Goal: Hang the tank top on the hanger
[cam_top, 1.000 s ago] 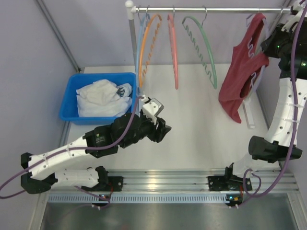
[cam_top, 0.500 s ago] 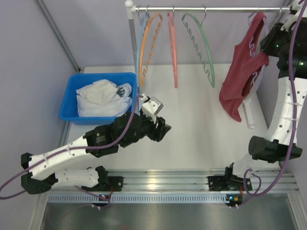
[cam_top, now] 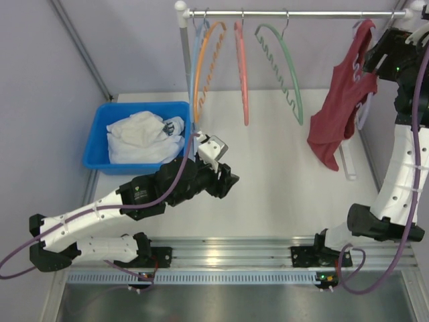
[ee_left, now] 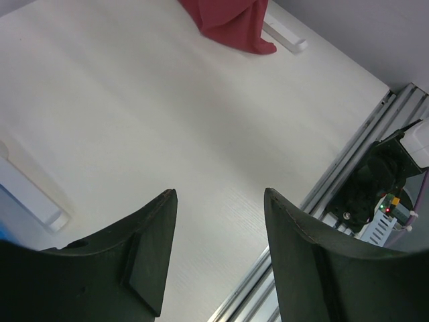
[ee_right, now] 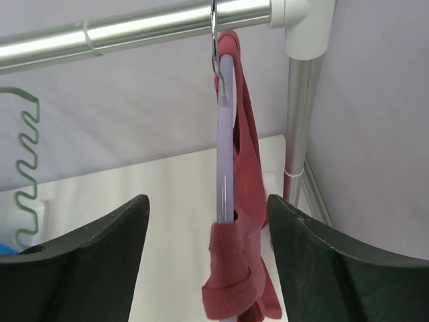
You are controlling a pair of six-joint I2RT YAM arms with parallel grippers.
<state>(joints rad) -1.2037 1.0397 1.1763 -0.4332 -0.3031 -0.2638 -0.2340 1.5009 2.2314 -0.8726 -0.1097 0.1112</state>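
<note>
Tank top (cam_top: 342,100) hangs on the lavender hanger (ee_right: 225,154), whose hook sits over the metal rail (cam_top: 301,13) near its right end. Right gripper (ee_right: 206,199) flanks the hanger, jaws apart and clamping nothing. Left gripper (ee_left: 220,194), jaws also apart, hovers empty over the white table (cam_top: 268,168).

**Right hand lets go of the hung top**
The right hand (ee_right: 208,204) opens: its fingers now stand apart on either side of the hanger (ee_right: 225,154) without touching it. The hanger now hangs from the rail (ee_right: 134,27) by its hook alone, carrying the tank top (cam_top: 343,100). The right arm draws slightly back.
</note>
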